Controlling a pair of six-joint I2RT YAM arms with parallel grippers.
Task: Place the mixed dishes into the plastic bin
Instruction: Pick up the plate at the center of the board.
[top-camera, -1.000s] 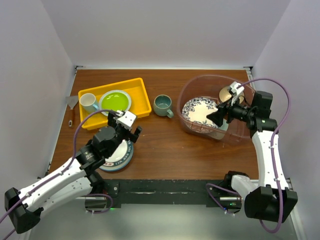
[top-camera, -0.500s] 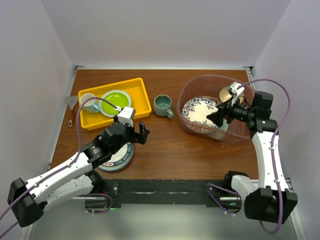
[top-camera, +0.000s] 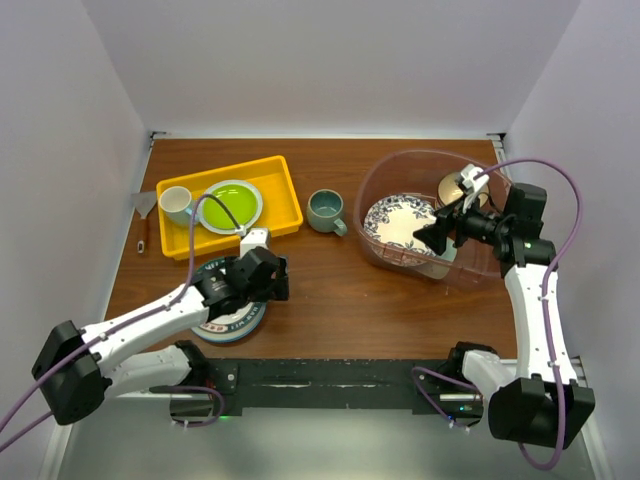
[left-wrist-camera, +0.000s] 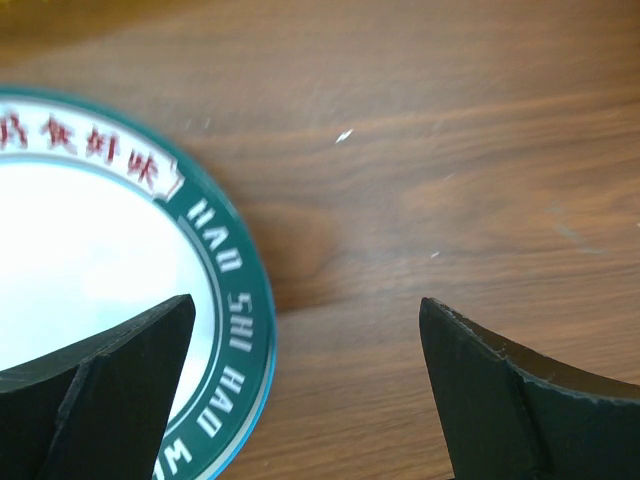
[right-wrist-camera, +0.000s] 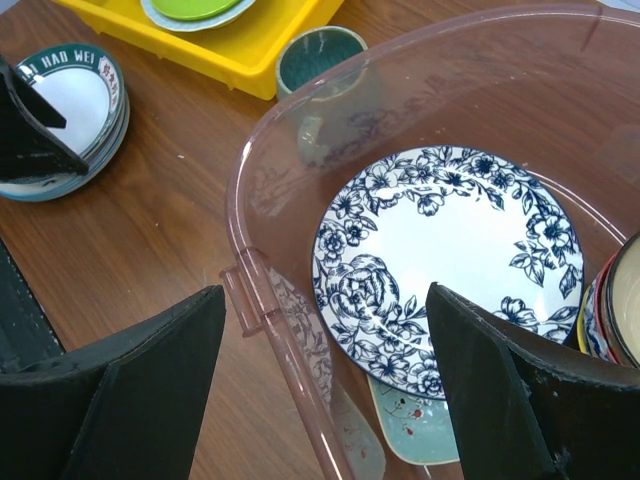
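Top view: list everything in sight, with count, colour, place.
plastic bin: one, pinkish clear, right
blue-patterned plate: one, white and blue, in bin
mint-green tray: one, under that plate
bowls: a stack, top one tan, bin's far corner
yellow tray: one, far left
green plate: one, lime, in yellow tray
cup: one, cream, in yellow tray
mug: one, grey-green, between bin and yellow tray
white plates: a stack, teal rim, red marks, near left
scraper: one, grey blade, left edge
left gripper: open, over white plates
right gripper: open, over bin

Yellow tray (top-camera: 280, 196), small scraper (top-camera: 146, 207), wooden table (top-camera: 335, 290)
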